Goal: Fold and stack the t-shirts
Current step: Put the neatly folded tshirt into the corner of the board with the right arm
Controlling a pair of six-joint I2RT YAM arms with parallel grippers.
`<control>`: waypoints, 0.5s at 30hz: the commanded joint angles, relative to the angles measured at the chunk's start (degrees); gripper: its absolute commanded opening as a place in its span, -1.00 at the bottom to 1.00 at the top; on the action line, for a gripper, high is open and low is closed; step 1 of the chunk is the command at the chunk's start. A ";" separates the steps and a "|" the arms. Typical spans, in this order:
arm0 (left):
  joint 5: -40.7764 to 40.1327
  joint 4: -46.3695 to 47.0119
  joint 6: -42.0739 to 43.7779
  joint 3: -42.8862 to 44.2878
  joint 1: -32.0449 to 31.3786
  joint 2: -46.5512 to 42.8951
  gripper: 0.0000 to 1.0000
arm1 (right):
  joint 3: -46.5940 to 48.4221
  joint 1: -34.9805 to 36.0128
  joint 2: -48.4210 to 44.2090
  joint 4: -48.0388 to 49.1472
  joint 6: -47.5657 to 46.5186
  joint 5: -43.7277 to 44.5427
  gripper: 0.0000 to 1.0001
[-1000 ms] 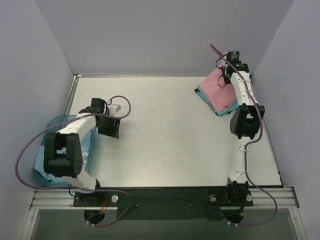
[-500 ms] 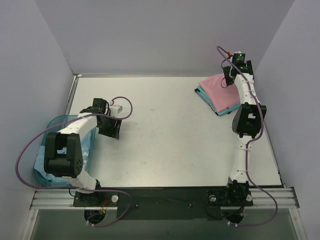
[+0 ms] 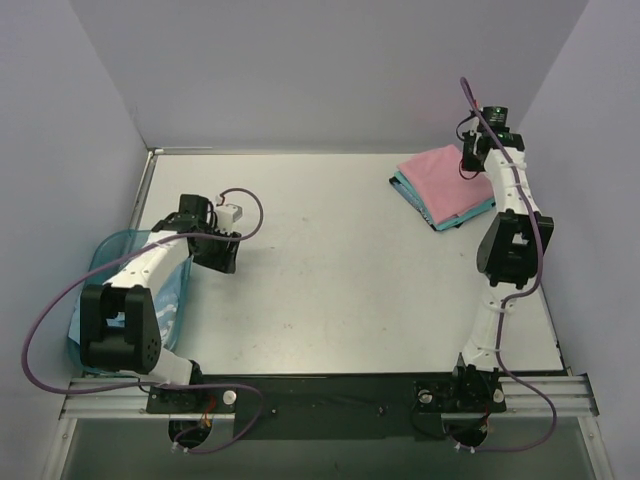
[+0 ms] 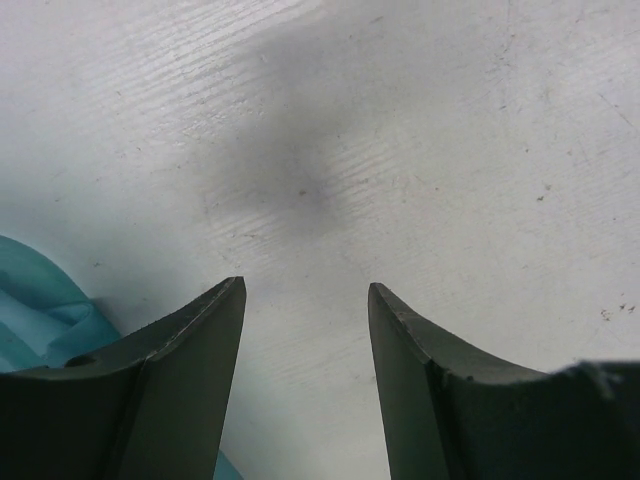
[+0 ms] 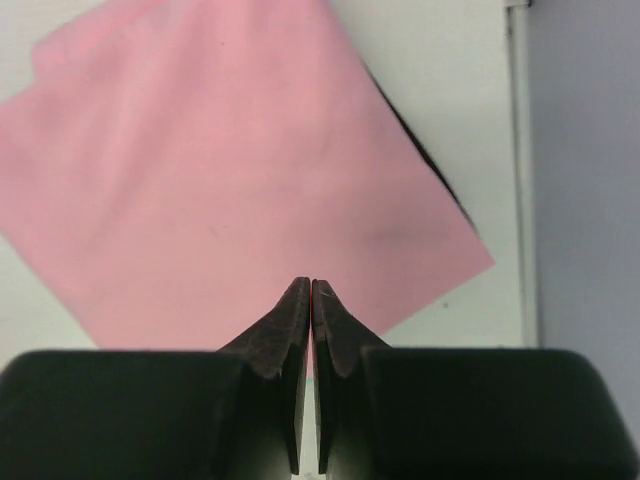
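Observation:
The light pink t-shirt (image 3: pixel 440 178) lies folded flat on the folded teal green t-shirt (image 3: pixel 452 220) at the back right of the table. My right gripper (image 3: pixel 468 160) hangs above the stack's far right corner, shut and empty. In the right wrist view its tips (image 5: pixel 311 285) meet above the pink shirt (image 5: pixel 230 170). My left gripper (image 3: pixel 222 258) is open and empty over bare table, just right of the basket. The left wrist view (image 4: pixel 305 285) shows only table between the fingers. The pale blue t-shirt (image 3: pixel 82 335) lies crumpled in the basket.
The translucent blue plastic basket (image 3: pixel 112 245) stands at the left edge under my left arm, and its corner shows in the left wrist view (image 4: pixel 40 300). Walls close in on the left, back and right. The table's metal rim (image 5: pixel 518 200) runs close beside the stack.
My right gripper has moved slightly to the right, staying shut. My left gripper has risen slightly.

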 commanded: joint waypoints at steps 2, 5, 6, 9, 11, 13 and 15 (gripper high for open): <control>-0.04 1.24 1.42 -2.03 -0.15 -5.58 0.25 | 2.51 -3.86 3.81 -2.83 13.93 -11.16 -1.00; -0.04 1.68 1.86 -3.18 -0.15 -6.64 0.25 | 6.46 -5.54 7.33 -3.19 18.16 -11.17 -1.00; 0.05 1.60 1.94 -3.26 -0.15 -6.82 0.25 | 7.08 -6.50 8.73 -3.19 20.34 -11.25 -1.00; 0.23 0.81 2.21 -2.83 -0.06 -6.82 0.25 | 9.37 -8.35 11.11 -3.27 25.45 -11.87 -1.00; 0.40 0.37 2.47 -2.39 -0.06 -6.73 0.25 | 10.42 -9.32 12.44 -3.28 26.25 -13.79 -1.00; 0.40 0.10 2.65 -2.04 -0.15 -6.91 0.25 | 11.65 -9.23 13.14 -3.36 24.86 -16.26 -1.00; 0.67 -0.16 2.74 -1.51 -0.15 -7.08 0.25 | 12.54 -8.71 12.88 -3.36 23.19 -17.06 -1.00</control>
